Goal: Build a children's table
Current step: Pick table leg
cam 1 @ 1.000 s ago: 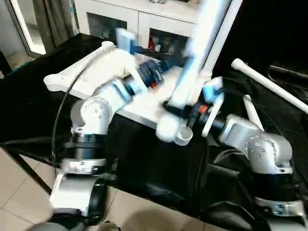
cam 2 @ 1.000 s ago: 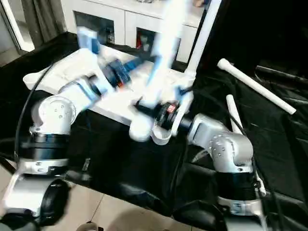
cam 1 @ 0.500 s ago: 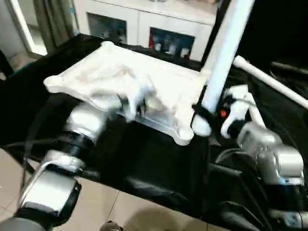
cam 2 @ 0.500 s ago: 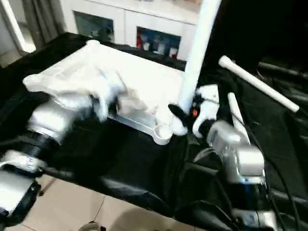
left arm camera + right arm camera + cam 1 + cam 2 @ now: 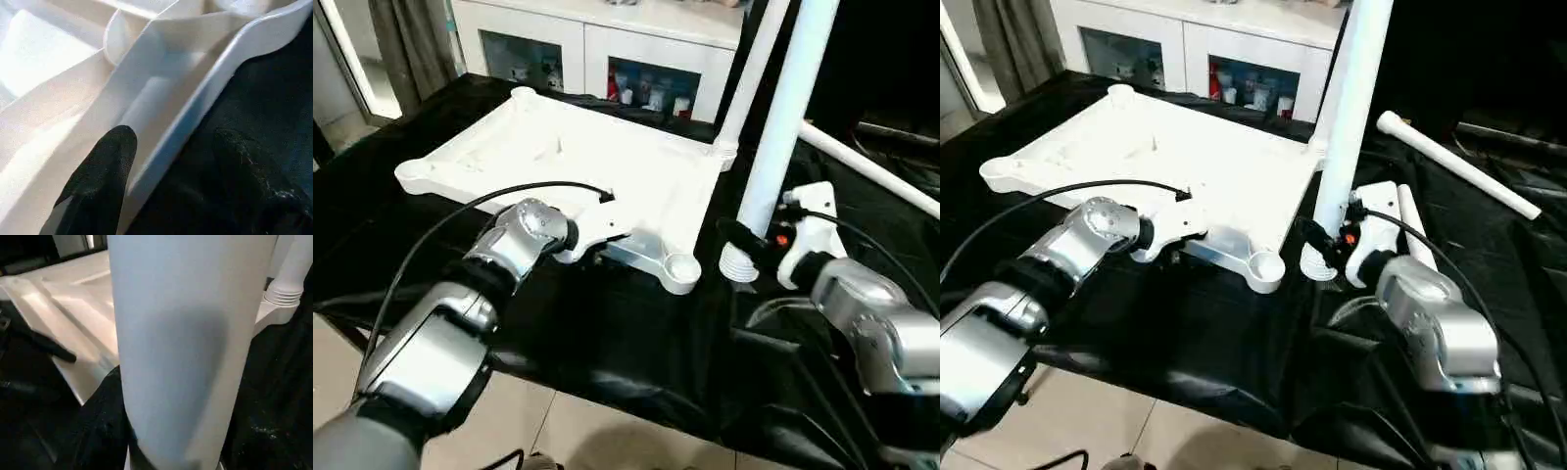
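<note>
In the head view, the right gripper clamps a leg standing upright just beside the tabletop corner socket. In the left wrist view, the left gripper straddles the tabletop's rim, one finger inside, not squeezing.

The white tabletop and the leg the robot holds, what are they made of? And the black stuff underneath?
The tabletop looks like moulded plastic: smooth, slightly glossy, with rounded sockets and a raised rim. The leg in the right gripper seems the same white plastic, with ridges at its end. The black cover looks like cloth, since it wrinkles and folds.
</note>
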Tool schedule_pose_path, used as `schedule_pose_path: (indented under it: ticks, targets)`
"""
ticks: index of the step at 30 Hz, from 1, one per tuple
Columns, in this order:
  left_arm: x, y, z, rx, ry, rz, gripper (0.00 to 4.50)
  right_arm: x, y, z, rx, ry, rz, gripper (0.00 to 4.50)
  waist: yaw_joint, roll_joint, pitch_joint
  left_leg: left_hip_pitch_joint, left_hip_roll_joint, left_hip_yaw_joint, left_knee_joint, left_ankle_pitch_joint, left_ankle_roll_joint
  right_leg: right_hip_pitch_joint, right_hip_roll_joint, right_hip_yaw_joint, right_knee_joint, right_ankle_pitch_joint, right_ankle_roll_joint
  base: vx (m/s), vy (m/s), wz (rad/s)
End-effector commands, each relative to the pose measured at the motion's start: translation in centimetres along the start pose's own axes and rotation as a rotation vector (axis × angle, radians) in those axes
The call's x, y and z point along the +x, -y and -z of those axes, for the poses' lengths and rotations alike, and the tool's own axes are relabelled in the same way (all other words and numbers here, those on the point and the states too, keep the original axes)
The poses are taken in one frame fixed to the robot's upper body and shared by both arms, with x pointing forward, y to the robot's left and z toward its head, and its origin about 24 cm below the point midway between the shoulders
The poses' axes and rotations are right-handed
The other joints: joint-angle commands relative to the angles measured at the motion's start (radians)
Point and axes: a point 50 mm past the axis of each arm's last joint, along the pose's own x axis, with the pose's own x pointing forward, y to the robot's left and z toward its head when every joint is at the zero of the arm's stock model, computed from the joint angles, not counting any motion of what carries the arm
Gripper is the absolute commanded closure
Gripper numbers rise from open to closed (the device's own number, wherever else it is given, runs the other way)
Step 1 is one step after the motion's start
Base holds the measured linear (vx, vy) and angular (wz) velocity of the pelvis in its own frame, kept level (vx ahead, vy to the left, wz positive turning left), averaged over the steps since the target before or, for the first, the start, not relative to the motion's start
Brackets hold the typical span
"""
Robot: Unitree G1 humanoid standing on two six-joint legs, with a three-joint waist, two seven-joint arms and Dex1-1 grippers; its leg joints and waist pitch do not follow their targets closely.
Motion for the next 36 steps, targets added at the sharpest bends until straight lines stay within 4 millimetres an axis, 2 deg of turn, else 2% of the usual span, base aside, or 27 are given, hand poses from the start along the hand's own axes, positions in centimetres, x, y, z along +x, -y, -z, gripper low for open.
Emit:
schedule_pose_path:
  ticks: [1,6,8,11,13,14,20,24,25,26,29,31,36]
  targets:
    - [0.4,-0.2,-0.7,0.043,-0.006,-0.005,1.51,-0.9,0.0,-0.5,-0.019,-0.002,0.006,2.59,-0.001,0.0,-0.079,0.014,0.012,0.003,-0.061,-0.162,0.002,0.064,-0.054,0.045,-0.071,-0.139,-0.18,0.0,0.0,0.0]
    - [0.9,0.3,-0.4,0.045,-0.038,0.033,1.51,-1.4,0.0,-0.4,-0.028,-0.024,-0.001,2.59,-0.003,-0.002,-0.079,0.011,0.013,0.002,-0.061,-0.152,0.015,0.064,-0.057,0.044,-0.071,-0.144,-0.185,0.0,0.0,0.0]
    - [0.9,0.6,-0.3,0.03,-0.058,0.103,1.81,-1.4,0.1,-0.7,-0.039,-0.027,-0.001,2.59,-0.003,-0.003,-0.078,0.014,0.013,0.003,-0.06,-0.165,0.016,0.062,-0.058,0.045,-0.075,-0.166,-0.184,0.0,0.0,0.0]
    - [0.8,0.7,-0.3,0.029,-0.075,0.159,2.0,-1.4,0.2,-0.9,-0.047,-0.025,0.002,2.59,-0.003,-0.005,-0.078,0.013,0.012,0.003,-0.06,-0.162,0.02,0.061,-0.059,0.044,-0.076,-0.176,-0.182,0.0,0.0,0.0]
    - [0.4,0.9,-0.2,0.029,-0.112,0.284,2.29,-1.2,0.4,-1.1,-0.051,-0.021,0.007,2.59,-0.002,-0.003,-0.079,0.012,0.012,0.002,-0.061,-0.147,0.021,0.062,-0.06,0.044,-0.073,-0.152,-0.188,0.0,0.0,0.0]
    - [0.2,1.0,-0.2,0.025,-0.124,0.318,2.29,-1.1,0.4,-1.1,-0.053,-0.02,0.009,2.59,-0.001,-0.003,-0.079,0.011,0.012,0.002,-0.061,-0.144,0.02,0.063,-0.06,0.044,-0.072,-0.144,-0.192,0.0,0.0,0.0]
    - [-0.3,1.0,-0.7,0.043,-0.167,0.442,2.76,-0.2,0.4,-1.0,-0.057,-0.017,0.013,2.59,0.004,0.007,-0.078,0.015,0.015,0.001,-0.062,-0.159,0.016,0.064,-0.063,0.045,-0.067,-0.096,-0.234,0.0,0.0,0.0]
    - [-0.5,0.9,-0.6,0.05,-0.186,0.469,3.01,0.2,0.2,-1.1,-0.061,-0.012,0.01,2.59,0.004,0.006,-0.077,0.015,0.014,0.001,-0.063,-0.176,0.01,0.066,-0.064,0.045,-0.07,-0.117,-0.232,0.0,0.0,0.0]
    - [-0.5,1.0,-0.6,0.056,-0.193,0.472,3.2,0.3,0.2,-1.0,-0.065,-0.011,0.01,2.59,0.006,0.009,-0.077,0.015,0.014,0.0,-0.063,-0.178,0.011,0.066,-0.064,0.044,-0.068,-0.115,-0.235,0.0,0.0,0.0]
    - [-0.4,1.2,-0.3,0.064,-0.206,0.475,3.23,0.4,0.2,-0.8,-0.066,-0.011,0.013,2.59,0.007,0.012,-0.077,0.015,0.015,0.0,-0.063,-0.181,0.009,0.066,-0.065,0.044,-0.068,-0.115,-0.236,0.0,0.0,0.0]
    - [-0.1,1.7,0.5,0.067,-0.228,0.459,3.33,0.7,0.1,-0.6,-0.06,-0.001,0.02,2.59,0.006,0.01,-0.078,0.013,0.014,-0.001,-0.064,-0.185,0.009,0.068,-0.063,0.043,-0.067,-0.103,-0.239,0.0,0.0,0.0]
    - [-0.1,1.8,0.8,0.061,-0.233,0.459,3.57,0.7,0.1,-0.5,-0.055,0.003,0.022,2.59,0.006,0.011,-0.079,0.013,0.014,-0.001,-0.064,-0.178,0.012,0.069,-0.063,0.043,-0.066,-0.095,-0.24,0.0,0.0,0.0]
    - [0.1,2.2,1.4,-0.068,-0.171,0.438,3.91,0.9,0.0,-0.5,-0.006,0.026,0.035,2.59,0.004,0.011,-0.078,0.015,0.014,0.0,-0.065,-0.189,0.014,0.066,-0.063,0.043,-0.068,-0.112,-0.246,0.0,0.0,0.0]
